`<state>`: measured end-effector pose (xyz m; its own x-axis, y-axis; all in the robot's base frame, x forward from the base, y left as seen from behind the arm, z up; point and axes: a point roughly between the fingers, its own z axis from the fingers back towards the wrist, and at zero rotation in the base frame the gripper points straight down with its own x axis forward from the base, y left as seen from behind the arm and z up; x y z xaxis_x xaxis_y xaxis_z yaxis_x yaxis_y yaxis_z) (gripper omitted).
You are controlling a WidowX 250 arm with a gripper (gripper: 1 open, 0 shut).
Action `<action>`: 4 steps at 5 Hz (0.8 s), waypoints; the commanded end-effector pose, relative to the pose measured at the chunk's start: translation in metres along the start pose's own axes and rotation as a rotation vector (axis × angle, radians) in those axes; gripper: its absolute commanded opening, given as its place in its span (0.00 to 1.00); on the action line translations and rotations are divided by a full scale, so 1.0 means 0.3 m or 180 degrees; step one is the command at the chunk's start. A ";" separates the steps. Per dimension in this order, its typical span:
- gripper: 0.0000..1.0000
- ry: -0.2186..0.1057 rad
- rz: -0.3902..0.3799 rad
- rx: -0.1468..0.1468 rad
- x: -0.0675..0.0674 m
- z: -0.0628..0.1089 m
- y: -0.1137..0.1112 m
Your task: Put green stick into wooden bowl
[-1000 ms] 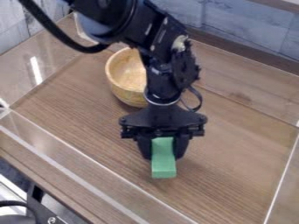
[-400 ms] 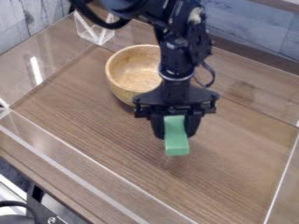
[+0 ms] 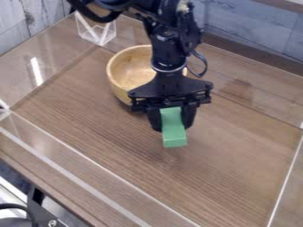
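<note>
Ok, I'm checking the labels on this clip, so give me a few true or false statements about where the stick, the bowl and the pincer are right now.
1. The pincer is shut on the green stick. True.
2. The green stick lies inside the wooden bowl. False: it hangs from the pincer, in front of the bowl.
3. The wooden bowl holds nothing that can be seen. True.
4. The wooden bowl is tipped on its side. False: it stands upright on the table.
5. The pincer points down. True.
</note>
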<state>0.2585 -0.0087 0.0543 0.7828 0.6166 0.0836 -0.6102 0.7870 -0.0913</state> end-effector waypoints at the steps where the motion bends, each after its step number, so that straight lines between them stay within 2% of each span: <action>1: 0.00 -0.0155 -0.0055 -0.0129 0.088 0.042 0.007; 3: 0.00 -0.0211 0.0002 -0.0172 0.227 0.029 0.042; 4: 0.00 -0.0221 0.0012 -0.0179 0.265 0.021 0.049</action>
<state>0.3025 0.0468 0.0527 0.7782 0.6191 0.1057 -0.6073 0.7846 -0.1247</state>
